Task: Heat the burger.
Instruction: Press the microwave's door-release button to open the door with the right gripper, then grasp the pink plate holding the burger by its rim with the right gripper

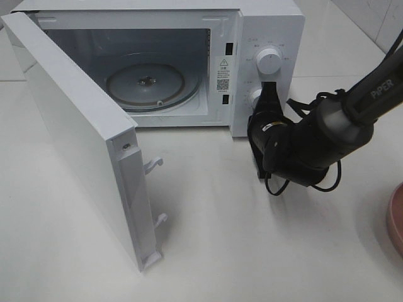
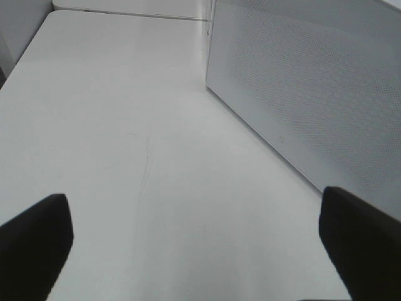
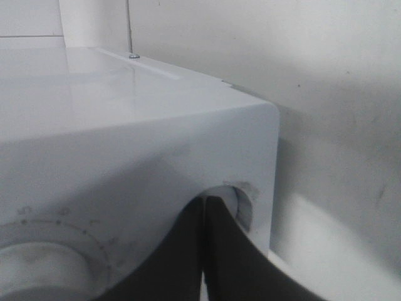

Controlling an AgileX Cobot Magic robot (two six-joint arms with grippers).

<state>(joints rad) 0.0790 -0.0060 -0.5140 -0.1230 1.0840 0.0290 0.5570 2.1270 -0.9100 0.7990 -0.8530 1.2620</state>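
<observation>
Microwave (image 1: 264,25) sits at the back of the table (image 1: 252,251), door (image 1: 75,145) swung out to the front left, turntable (image 1: 146,85) inside. On its right panel, upper knob (image 1: 271,61) over lower knob (image 1: 255,98). Right gripper (image 1: 269,89) is right at the lower one. Plate (image 1: 397,217) is off at the table's right edge.

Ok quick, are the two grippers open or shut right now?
Left gripper: open, holding nothing.
Right gripper: shut, nothing between the fingers, tips at the microwave panel.
</observation>
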